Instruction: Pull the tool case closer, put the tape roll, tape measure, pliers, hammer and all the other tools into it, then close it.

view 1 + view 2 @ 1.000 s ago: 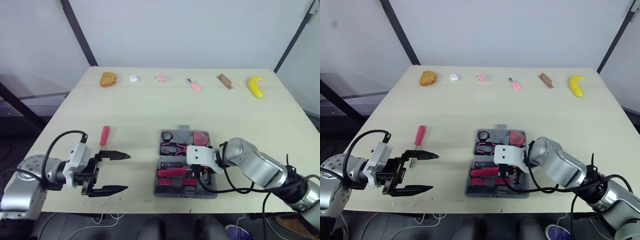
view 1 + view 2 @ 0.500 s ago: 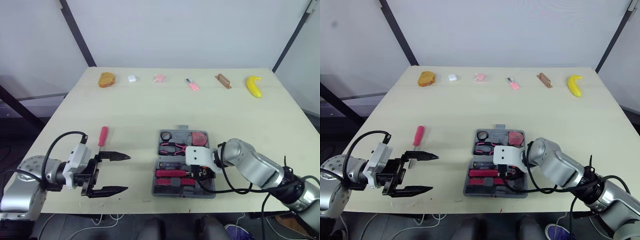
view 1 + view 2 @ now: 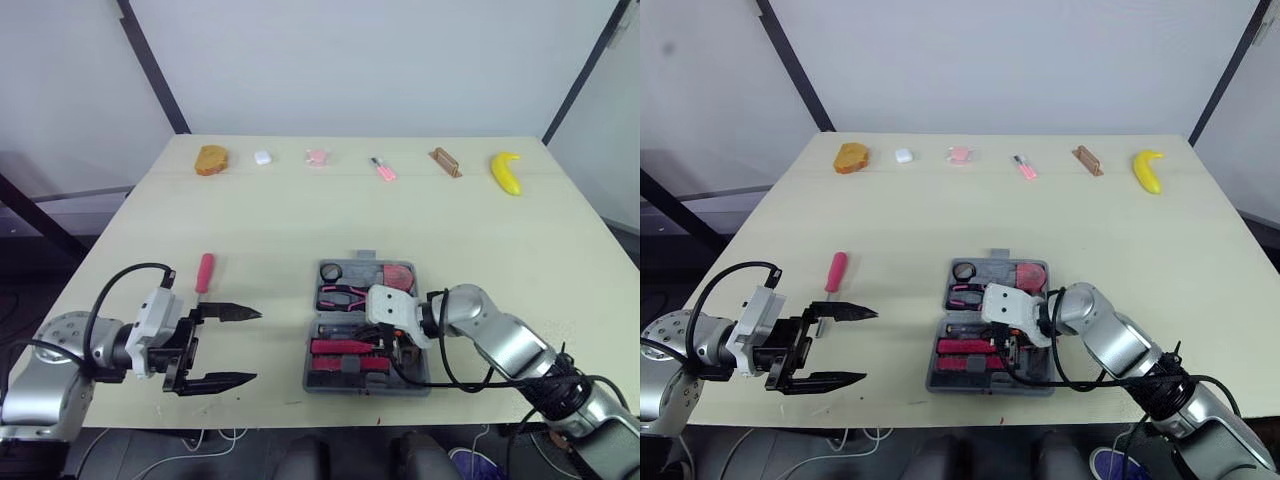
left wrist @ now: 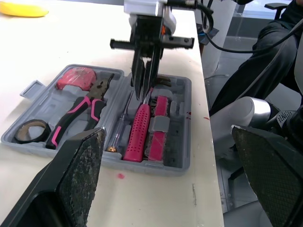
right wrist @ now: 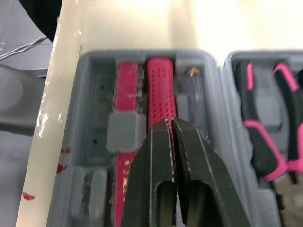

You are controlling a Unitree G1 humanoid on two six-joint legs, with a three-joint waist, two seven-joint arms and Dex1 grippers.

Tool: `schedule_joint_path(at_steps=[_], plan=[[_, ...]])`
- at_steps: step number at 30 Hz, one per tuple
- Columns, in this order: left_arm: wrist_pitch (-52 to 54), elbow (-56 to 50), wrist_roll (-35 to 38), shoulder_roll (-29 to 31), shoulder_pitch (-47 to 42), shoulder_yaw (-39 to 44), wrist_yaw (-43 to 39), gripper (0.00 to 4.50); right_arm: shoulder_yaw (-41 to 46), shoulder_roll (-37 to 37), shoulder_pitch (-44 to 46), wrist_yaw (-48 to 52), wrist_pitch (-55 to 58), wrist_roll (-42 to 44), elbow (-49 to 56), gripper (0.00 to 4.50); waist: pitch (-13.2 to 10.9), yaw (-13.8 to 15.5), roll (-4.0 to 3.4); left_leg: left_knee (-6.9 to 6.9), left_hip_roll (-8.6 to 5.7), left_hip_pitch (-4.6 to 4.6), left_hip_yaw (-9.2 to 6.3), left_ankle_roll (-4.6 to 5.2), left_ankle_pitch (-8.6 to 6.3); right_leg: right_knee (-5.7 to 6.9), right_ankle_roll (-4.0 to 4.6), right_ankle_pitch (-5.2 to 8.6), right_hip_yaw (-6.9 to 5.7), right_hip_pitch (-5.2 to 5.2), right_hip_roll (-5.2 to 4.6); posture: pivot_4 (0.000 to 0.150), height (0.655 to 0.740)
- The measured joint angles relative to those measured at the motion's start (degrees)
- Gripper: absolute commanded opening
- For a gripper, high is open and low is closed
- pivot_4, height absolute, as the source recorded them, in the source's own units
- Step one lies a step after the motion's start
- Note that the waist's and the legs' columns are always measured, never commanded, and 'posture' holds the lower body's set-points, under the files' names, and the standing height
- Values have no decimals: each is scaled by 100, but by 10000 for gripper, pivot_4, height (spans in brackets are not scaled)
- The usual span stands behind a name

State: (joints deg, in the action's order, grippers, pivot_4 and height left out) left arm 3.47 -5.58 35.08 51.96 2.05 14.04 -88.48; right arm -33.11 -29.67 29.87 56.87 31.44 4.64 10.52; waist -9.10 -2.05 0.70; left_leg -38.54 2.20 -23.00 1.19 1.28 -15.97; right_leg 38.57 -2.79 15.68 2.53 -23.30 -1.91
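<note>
The grey tool case (image 3: 424,372) lies open near the table's front edge. Its far half holds the tape roll (image 3: 334,272), the red tape measure (image 3: 399,274) and the pink-handled pliers (image 3: 345,296). A red-handled tool (image 3: 338,346) lies in the near half. My right gripper (image 3: 387,347) is shut, its tips pressed together just above that red handle (image 5: 160,90). My left gripper (image 3: 252,346) stands open above bare table left of the case, holding nothing. A red-handled screwdriver (image 3: 205,272) lies on the table beyond the left gripper.
Along the table's far edge sit a piece of bread (image 3: 212,159), a small white object (image 3: 263,157), a pink object (image 3: 318,156), a small pink tool (image 3: 383,168), a brown block (image 3: 447,161) and a banana (image 3: 506,172).
My right gripper has slid a little to the left over the case's near half. The left gripper has stayed where it was.
</note>
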Motion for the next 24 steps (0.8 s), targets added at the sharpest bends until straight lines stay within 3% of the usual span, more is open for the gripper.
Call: schedule_joint_path(at_steps=[6, 14, 20, 21, 24], plan=[[-4, 4, 0, 0, 11, 3, 6, 45000, -126, 139, -204, -48, -616, -310, -671, 395, 4, -19, 5, 0, 0, 9, 5, 0, 0, 7, 0, 0, 5, 2, 2, 1500, 7400], [10, -4, 8, 0, 193, 84, 33, 45000, 82, 151, -383, -64, -435, -300, -504, 395, 8, 4, 12, -9, 1, 15, 4, 0, 0, 26, 2, 1, 7, 3, 0, 1500, 7400], [47, -28, 55, -96, 282, 176, 168, 45000, 713, 130, -650, -206, -421, -37, -406, 395, 7, 18, 13, -10, 1, 11, 3, 0, 0, 26, 1, 2, 7, 3, -1, 1500, 7400], [121, -58, 111, -262, 424, 351, 406, 45000, 1413, 218, -1015, -398, -538, 350, -254, 395, 7, 18, 13, -9, 3, 11, 3, 0, 0, 24, 1, 2, 7, 3, -1, 1500, 7400], [124, -41, 110, -372, 546, 434, 567, 45000, 1899, 210, -1292, -564, -725, 514, -249, 395, 6, 21, 14, -8, 3, 9, 3, 0, 0, 21, 1, 2, 7, 3, -3, 1500, 7400]])
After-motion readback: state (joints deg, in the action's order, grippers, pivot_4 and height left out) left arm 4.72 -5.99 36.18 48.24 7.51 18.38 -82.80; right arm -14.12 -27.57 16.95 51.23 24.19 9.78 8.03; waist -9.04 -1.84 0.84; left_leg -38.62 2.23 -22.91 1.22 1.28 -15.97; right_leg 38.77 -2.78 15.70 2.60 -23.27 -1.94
